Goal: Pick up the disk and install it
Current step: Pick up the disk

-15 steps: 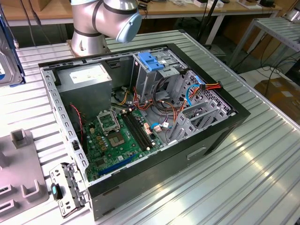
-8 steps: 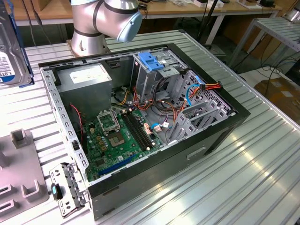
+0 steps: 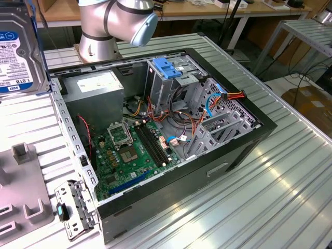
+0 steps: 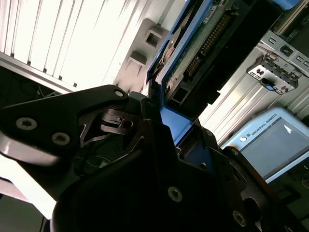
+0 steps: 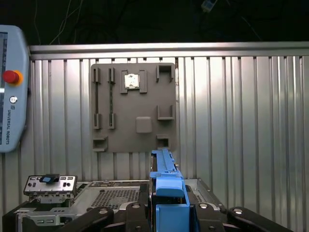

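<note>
The disk, silver-grey with a white-and-blue label, hangs in the air at the exterior view's far left, above the ribbed table. In the second wrist view its green circuit-board underside and a blue side rail show just beyond my black gripper. In the first wrist view the disk stands edge-on, its blue rail held between the jaws of the gripper, which is shut on it. The open computer case lies to the exterior view's right of the disk.
Inside the case are a metal drive cage with a blue latch, a grey power-supply box and loose cables. A grey fixture plate and a small metal bracket lie on the table. A teach pendant rests at the table edge.
</note>
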`<state>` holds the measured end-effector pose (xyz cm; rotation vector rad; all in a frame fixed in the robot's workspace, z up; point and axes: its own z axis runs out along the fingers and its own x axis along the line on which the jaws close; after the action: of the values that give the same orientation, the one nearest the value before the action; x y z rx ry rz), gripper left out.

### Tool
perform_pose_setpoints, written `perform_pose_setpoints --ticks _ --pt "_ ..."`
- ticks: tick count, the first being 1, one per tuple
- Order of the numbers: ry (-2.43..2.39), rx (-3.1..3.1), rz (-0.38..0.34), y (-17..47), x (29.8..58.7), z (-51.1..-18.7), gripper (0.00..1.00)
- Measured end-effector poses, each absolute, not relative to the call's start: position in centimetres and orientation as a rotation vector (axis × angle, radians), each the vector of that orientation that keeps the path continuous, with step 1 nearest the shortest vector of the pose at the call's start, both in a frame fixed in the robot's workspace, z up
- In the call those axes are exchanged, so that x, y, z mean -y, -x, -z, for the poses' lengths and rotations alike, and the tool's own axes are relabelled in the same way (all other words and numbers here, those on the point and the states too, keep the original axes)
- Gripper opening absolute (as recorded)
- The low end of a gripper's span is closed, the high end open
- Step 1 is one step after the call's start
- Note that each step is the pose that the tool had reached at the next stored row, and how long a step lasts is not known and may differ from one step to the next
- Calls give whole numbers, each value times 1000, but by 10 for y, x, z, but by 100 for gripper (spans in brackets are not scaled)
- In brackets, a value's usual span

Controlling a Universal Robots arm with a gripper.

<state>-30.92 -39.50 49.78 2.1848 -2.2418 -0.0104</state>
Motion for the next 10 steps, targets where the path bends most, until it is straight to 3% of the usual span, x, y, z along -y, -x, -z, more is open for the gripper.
perform_pose_setpoints --ticks 10 --pt "-2183 2242 12 293 402 -498 37"
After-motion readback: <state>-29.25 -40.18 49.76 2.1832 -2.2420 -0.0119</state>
